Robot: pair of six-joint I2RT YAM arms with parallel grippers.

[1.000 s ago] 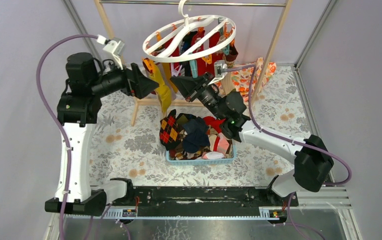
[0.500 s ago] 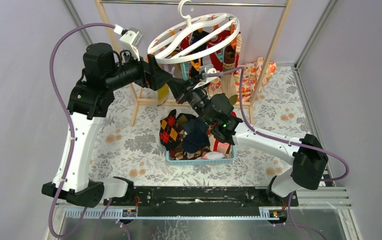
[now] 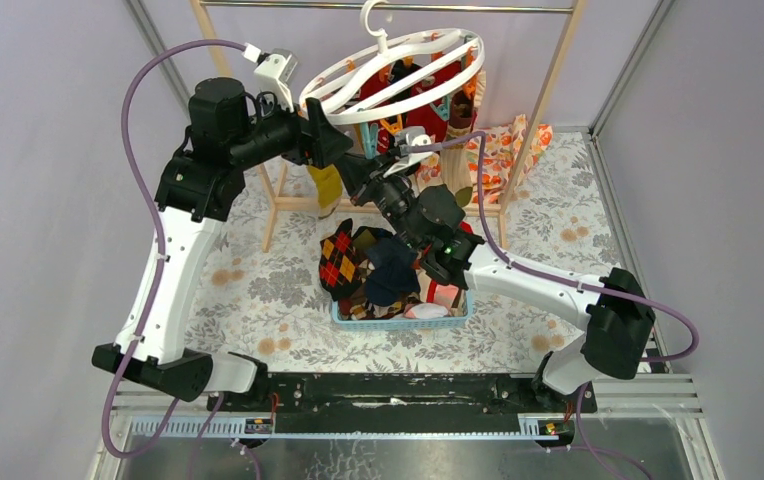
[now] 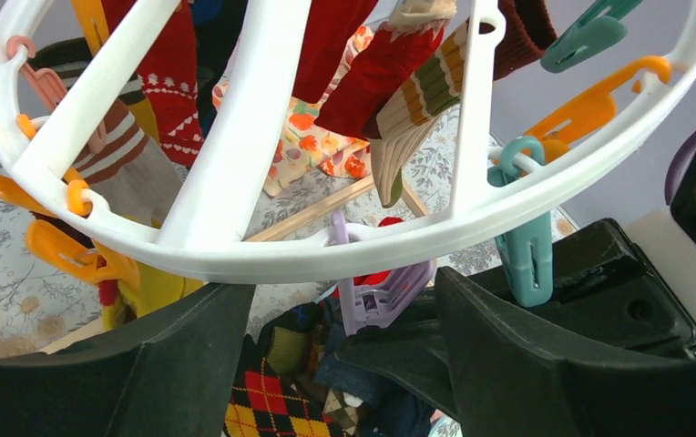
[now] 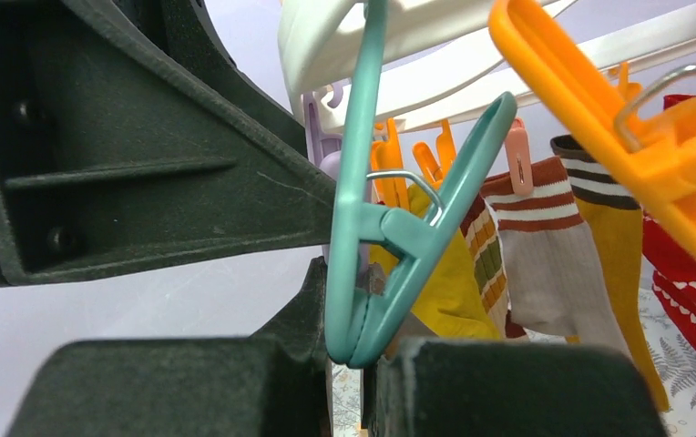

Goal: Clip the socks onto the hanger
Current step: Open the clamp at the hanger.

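The white oval hanger [image 3: 395, 75] hangs from the rod with several socks clipped under it, red [image 3: 428, 100] and yellow [image 3: 325, 186] among them. More socks, one of them red-and-yellow argyle [image 3: 342, 258], lie heaped in the basket. My left gripper [image 3: 330, 142] is open at the ring's near left rim. In the left wrist view the rim [image 4: 326, 255] crosses just above its spread fingers [image 4: 189, 337], and a lilac clip [image 4: 385, 296] dangles between them. My right gripper [image 3: 352, 170] is shut and empty just below that rim. A teal clip [image 5: 390, 237] hangs right over its fingertips [image 5: 472, 382].
A blue basket [image 3: 398, 322] holds the loose socks at the table's middle. The wooden-framed rack with its metal rod [image 3: 388, 8] stands at the back. An orange-and-white floral cloth [image 3: 493, 150] lies behind it. The two grippers are nearly touching under the ring.
My left arm has swung right to the hanger's rim. My right gripper has stayed nearly in place under the ring. The hanger has shifted slightly right.
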